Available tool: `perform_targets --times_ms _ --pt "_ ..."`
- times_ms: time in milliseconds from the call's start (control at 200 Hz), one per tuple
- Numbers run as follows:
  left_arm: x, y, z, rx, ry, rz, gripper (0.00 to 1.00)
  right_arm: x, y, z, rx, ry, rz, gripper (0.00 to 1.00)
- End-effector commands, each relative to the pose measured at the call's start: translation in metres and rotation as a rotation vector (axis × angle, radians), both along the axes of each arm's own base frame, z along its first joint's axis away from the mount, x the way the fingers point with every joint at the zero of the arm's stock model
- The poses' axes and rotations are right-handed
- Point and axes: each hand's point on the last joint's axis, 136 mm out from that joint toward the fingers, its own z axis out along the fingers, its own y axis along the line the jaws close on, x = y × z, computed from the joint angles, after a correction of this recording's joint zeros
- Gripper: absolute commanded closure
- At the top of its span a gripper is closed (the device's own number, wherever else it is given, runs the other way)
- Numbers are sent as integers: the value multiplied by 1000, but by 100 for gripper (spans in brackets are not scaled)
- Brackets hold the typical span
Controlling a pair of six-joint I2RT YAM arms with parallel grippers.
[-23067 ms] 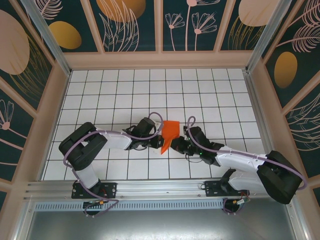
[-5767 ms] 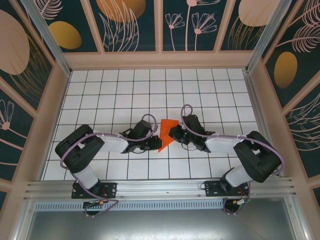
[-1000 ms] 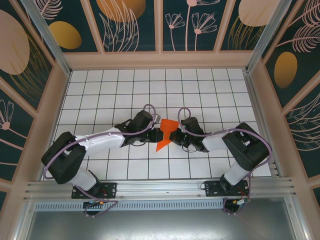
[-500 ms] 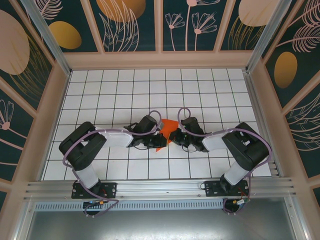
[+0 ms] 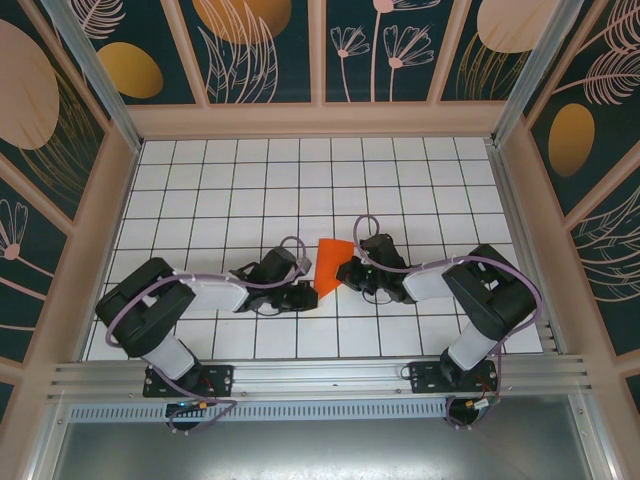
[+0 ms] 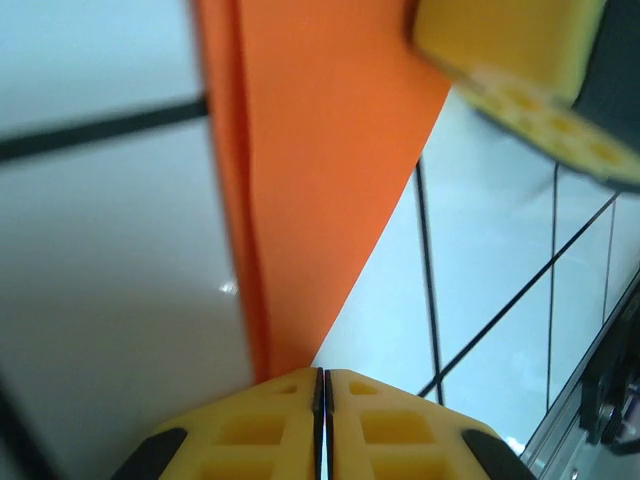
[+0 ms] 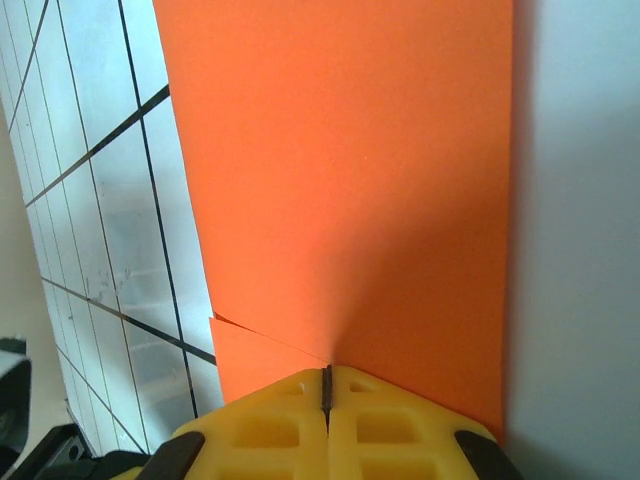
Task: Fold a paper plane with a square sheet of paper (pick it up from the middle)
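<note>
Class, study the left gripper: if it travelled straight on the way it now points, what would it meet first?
The folded orange paper, whose narrow end lies at the left gripper's shut fingertips. Beyond it, probably the right gripper's yellow finger, though depth is unclear.

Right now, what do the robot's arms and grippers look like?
Both the left arm and right arm have bulky black joints, white link covers and a lilac cable looping alongside. The left gripper and right gripper have yellow moulded fingers with square recesses, on black bodies.
</note>
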Motion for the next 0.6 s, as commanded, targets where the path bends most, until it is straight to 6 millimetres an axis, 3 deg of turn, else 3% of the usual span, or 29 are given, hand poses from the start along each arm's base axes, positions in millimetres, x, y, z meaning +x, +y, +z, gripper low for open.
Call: perform_targets --times_ms 0,110,350,455,595 --pt "-16 22 -6 61 56 34 88 -14 -10 -25 -91 59 23 93" --pt "-10 27 14 52 -5 67 87 -16 -5 -22 -92 53 59 93" --pt "24 29 59 56 -187 151 85 -27 15 -7 -69 35 113 92" --pt "34 21 67 45 -219 150 85 -28 24 5 -40 21 115 91" --pt "40 5 67 19 -214 107 84 -18 28 38 -7 -48 91 87"
